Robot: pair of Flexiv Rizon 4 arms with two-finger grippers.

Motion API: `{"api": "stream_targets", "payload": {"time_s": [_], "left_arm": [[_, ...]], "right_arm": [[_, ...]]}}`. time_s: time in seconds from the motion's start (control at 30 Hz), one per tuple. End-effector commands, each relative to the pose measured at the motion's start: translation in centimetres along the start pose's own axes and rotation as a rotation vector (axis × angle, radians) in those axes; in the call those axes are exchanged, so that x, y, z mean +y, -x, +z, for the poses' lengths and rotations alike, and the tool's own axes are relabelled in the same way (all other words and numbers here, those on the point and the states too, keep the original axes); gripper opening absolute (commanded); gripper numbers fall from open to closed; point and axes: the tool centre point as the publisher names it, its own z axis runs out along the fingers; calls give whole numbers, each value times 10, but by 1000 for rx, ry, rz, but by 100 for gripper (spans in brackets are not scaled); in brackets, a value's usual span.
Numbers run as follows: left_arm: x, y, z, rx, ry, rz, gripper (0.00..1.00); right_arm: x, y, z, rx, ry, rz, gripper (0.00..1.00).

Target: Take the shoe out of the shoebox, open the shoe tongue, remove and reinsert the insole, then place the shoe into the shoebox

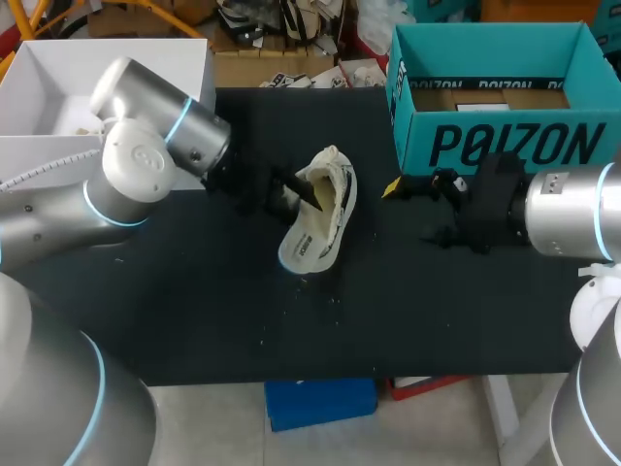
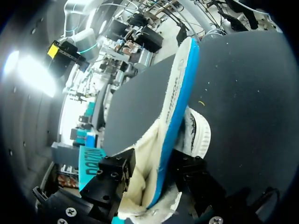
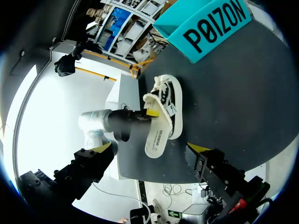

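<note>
**Insole** (image 2: pixel 180 93), white with a blue edge.
- Hazard: you hold it by one end only, and the long remainder juts ahead unsupported. In my judgement it may buckle or slip from the pinch if you push it against the lining.

**Shoe** (image 1: pixel 328 209), cream. It lies tilted on the black table (image 1: pixel 194 311), between the arms and outside the teal shoebox (image 1: pixel 505 146).
- Hazard: nothing pins it, so it could skid or roll as you work the insole.

**Left gripper** (image 1: pixel 291 194). It comes in from the left, low over the table, with its fingers clamped on the insole at the shoe's opening.

**Right gripper** (image 3: pixel 149 149). It sits just before the shoebox, near the shoe but apart from it, with its fingers spread wide and holding nothing.
</note>
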Motion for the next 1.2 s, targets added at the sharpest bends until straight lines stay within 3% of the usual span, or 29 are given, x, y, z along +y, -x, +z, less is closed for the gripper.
{"api": "stream_targets", "payload": {"time_s": [0.03, 0.67, 0.8, 0.83, 1.2], "left_arm": [[-13, -1, -7, 4, 8, 7, 46], [-56, -1, -16, 27, -37, 75, 45], [-56, -6, -15, 58, -49, 76, 18], [-56, -7, -15, 65, -55, 76, 0], [-54, -8, -12, 55, -75, 83, 0]], "right_arm": [[0, 0, 0, 0, 0, 0, 100], [0, 0, 0, 0, 0, 0, 100], [0, 0, 0, 0, 0, 0, 100], [0, 0, 0, 0, 0, 0, 100], [0, 0, 0, 0, 0, 0, 100]]}}
